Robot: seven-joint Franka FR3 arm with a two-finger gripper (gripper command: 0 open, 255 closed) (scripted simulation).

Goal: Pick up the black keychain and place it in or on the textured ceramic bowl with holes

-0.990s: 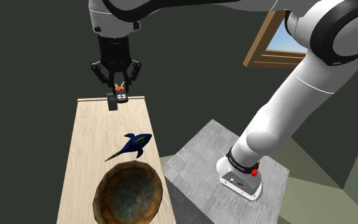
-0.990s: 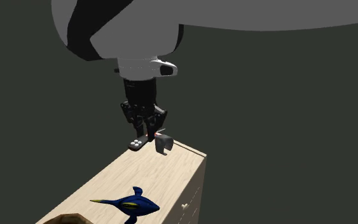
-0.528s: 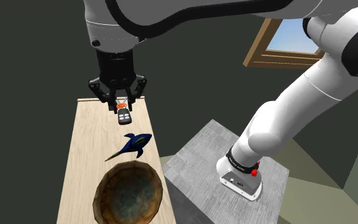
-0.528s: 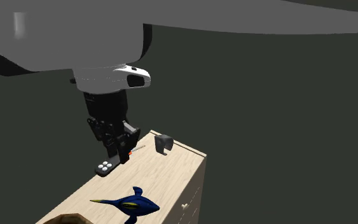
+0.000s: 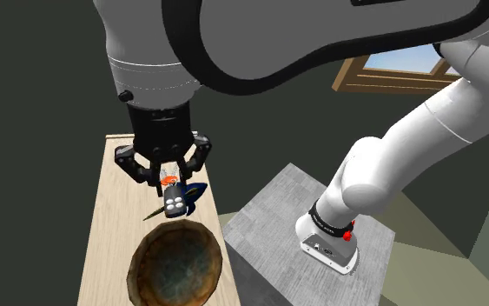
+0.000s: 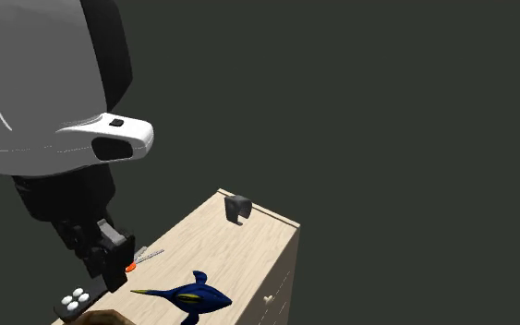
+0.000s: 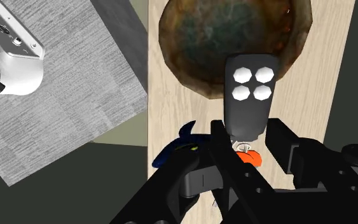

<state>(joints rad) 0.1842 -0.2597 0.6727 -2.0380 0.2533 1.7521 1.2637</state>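
Franka's gripper [image 5: 166, 177] aloft over wooden cabinet top [image 5: 110, 217], jaws nearly closed, pinching key fob [image 5: 175, 203] by orange-tagged end. Fob black, slab-shaped, four white buttons, long axis hanging out from fingertips. Shoulder view: brown mottled bowl [image 5: 135, 262] at 6 o'clock from fob, close below. Blue fish toy [image 5: 195, 189] beneath jaws. Likely short carry toward 6 o'clock, then release.

Both exterior views look along the wooden top [image 5: 108, 217] from the bowl [image 5: 177, 265] end.
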